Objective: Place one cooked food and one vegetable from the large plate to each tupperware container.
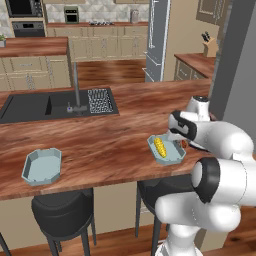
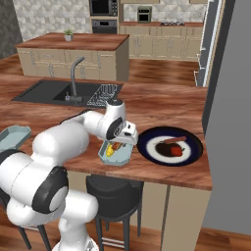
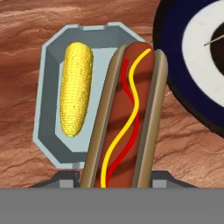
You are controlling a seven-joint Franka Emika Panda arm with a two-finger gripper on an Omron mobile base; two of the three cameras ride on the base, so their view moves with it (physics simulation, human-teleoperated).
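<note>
Corn cob (image 3: 76, 89) is lying in the left side of the tupperware tray (image 3: 45, 144), and just right of it the claw (image 3: 116, 181) is clamped partway shut around the hot dog (image 3: 129, 118), held above that tray, with the dark plate (image 3: 175, 87) off to the right.

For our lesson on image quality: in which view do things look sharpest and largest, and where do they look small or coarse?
Hand view: hot dog and corn are large, crisp, evenly lit, without glare. Left base view: the corn is small and coarse, the arm hiding part of its tray. Right base view: the plate is clear, with food on it too small to identify.
</note>
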